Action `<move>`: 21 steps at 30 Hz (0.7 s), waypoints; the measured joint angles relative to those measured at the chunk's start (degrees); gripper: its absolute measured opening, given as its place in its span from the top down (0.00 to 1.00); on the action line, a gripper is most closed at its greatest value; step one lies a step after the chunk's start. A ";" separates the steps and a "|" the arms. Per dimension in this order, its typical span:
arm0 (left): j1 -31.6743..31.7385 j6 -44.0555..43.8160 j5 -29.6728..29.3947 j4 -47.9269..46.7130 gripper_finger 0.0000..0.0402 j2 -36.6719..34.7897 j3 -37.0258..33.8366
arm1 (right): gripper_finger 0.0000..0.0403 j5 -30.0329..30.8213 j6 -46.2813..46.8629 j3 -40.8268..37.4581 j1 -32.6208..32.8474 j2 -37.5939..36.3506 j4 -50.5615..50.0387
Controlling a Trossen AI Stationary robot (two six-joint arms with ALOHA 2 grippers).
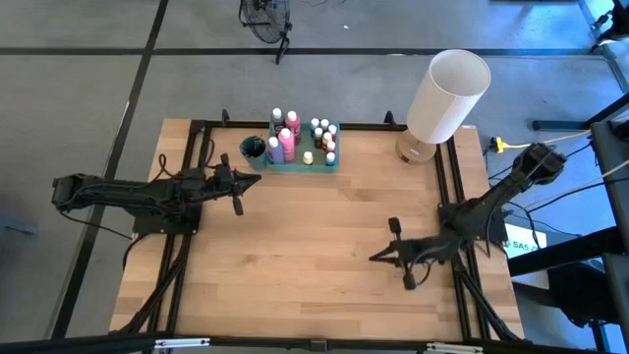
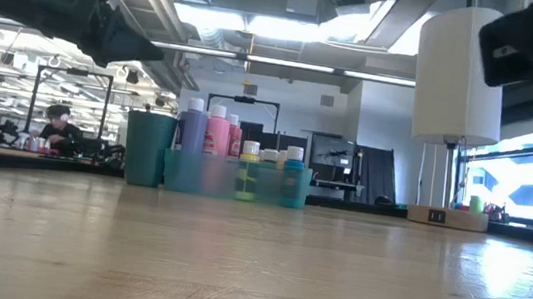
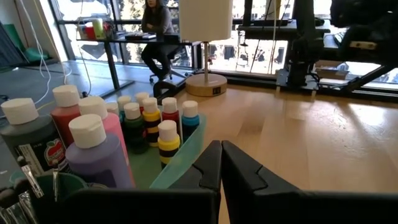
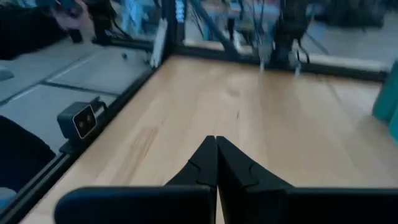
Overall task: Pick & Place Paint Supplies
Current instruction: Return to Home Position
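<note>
Closest to the lens, the left gripper (image 3: 220, 148) shows its two dark fingers pressed together with nothing between them. It hangs just beside the green tray (image 2: 218, 176) at the far edge of the desk (image 1: 314, 256). The paint bottles (image 1: 287, 140) stand upright inside that tray, white caps up. The tall pink and purple ones are toward the cup end and the small ones are packed in rows beside them, a layout that keeps them from tipping. Just beside the tray's end stands the green cup (image 2: 148, 151), with the paintbrushes (image 3: 25, 177) propped in it so the thin things cannot roll away. The right gripper (image 4: 215, 144) is well apart from all this, high over bare boards on the desk's right side, its fingers likewise closed and empty. The white lamp (image 1: 447, 95) stands at the far right corner, outside the job. No bottle or brush shows loose on the boards, so the sorting looks finished. Closed, empty fingers suit arms bound for their rest pose rather than another pick.
</note>
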 joint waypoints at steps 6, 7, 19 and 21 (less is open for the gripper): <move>0.00 -0.07 0.01 -1.70 1.00 0.01 -0.02 | 1.00 -6.08 -7.11 -7.38 -6.35 -6.79 5.59; 0.00 -0.02 0.01 -2.19 1.00 -0.01 -0.02 | 1.00 -6.79 -7.30 -8.10 -7.40 -7.11 5.64; 0.07 1.33 -0.02 -3.39 1.00 0.01 -0.02 | 1.00 -17.47 -10.01 -20.64 -18.48 -8.16 21.35; 0.07 1.36 -0.02 -3.39 1.00 -0.01 -0.02 | 1.00 -17.94 -10.16 -20.64 -19.03 -9.21 19.84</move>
